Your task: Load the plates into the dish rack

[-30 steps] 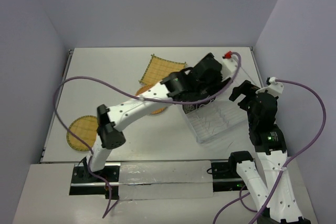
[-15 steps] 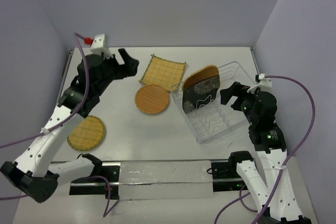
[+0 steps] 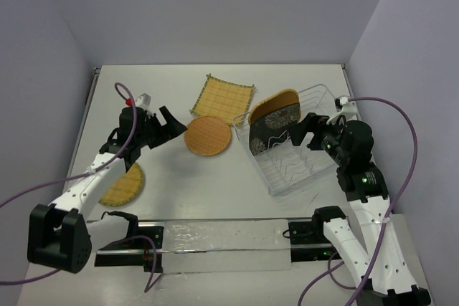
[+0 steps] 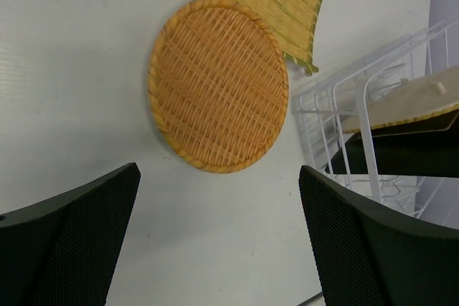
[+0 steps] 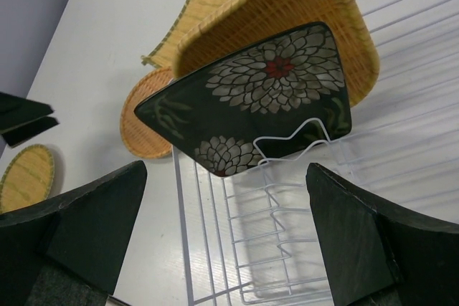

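Red-centred flower, dark plate (image 5: 251,98) — right wrist and top external

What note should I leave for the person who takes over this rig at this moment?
Grippers: the left gripper is open and empty, above the table beside the orange round plate. The right gripper is open and empty, facing the dish rack.
Done: the dark plate and the rounded-square woven plate stand in the rack.
Left: three plates lie on the table: the orange round plate, the fringed square plate behind it, and the second round plate, partly under the left arm.
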Robot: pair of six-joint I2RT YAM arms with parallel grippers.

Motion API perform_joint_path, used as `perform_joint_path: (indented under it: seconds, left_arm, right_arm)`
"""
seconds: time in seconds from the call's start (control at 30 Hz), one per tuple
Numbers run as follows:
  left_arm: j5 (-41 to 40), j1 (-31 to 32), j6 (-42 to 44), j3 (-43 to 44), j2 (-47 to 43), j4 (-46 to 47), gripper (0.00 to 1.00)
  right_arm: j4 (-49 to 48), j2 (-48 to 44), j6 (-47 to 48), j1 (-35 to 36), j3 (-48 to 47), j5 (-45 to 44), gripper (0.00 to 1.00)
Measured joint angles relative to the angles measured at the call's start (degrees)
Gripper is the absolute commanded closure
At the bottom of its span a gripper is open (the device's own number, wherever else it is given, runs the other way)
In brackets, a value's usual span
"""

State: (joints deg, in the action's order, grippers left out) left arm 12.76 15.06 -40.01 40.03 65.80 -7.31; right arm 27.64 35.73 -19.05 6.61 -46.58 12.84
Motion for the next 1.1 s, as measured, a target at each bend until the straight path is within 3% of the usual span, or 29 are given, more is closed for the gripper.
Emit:
perform_joint_path:
  seconds: [0.37, 0.67, 1.1]
  left_arm:
    - [14.1, -4.0, 0.7, -1.2, 18.5, 18.0, 0.01]
    - [18.0, -5.2, 1.3, -1.0, 28.2, 21.3, 0.01]
    - [30.2, -6.5, 3.4, 4.1, 38.5, 28.9, 0.01]
  right_arm:
    - [-0.4, 1.8, 0.0, 0.2, 0.1, -0.7, 0.00]
    - [-0.5, 3.3, 0.0, 0.2, 0.1, -3.3, 0.00]
    - [-0.5, 3.4, 0.0, 0.2, 0.1, -6.5, 0.00]
